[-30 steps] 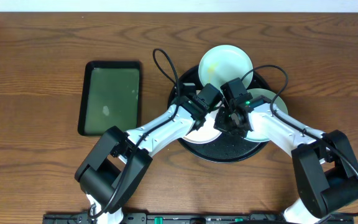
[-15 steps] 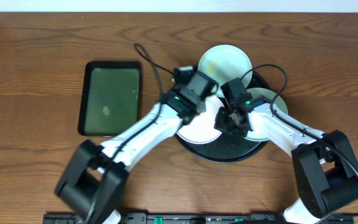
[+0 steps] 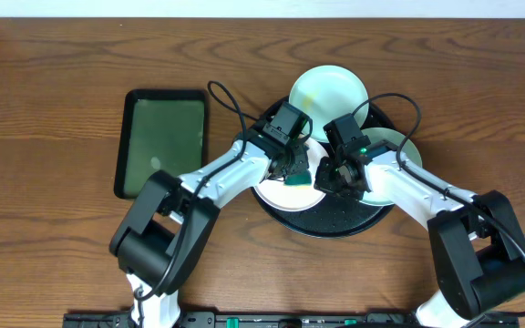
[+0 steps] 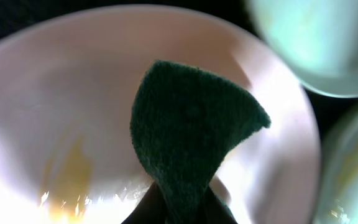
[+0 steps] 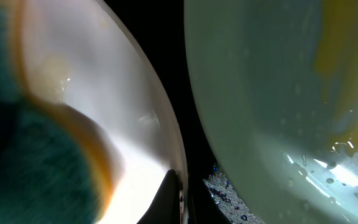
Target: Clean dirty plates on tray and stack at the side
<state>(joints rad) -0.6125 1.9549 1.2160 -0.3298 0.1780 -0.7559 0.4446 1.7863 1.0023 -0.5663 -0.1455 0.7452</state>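
Where overhead hides jaws: left wrist shows left gripper (image 4: 180,208) pinching sponge (image 4: 188,137) over white plate (image 4: 61,112).
Right gripper (image 3: 340,178): finger (image 5: 168,198) at plate rim; closure unclear.
Plates (image 3: 328,91): three on tray (image 3: 335,224).

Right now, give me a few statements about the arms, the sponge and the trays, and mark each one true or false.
1. The left gripper pinches a green sponge over a white plate. True.
2. That plate carries a yellowish smear. True.
3. Plates are stacked on the rectangular green tray. False: no plate lies on it.
4. The right gripper hangs over the green tray. False: it is over the round black tray, beside the white plate's rim.
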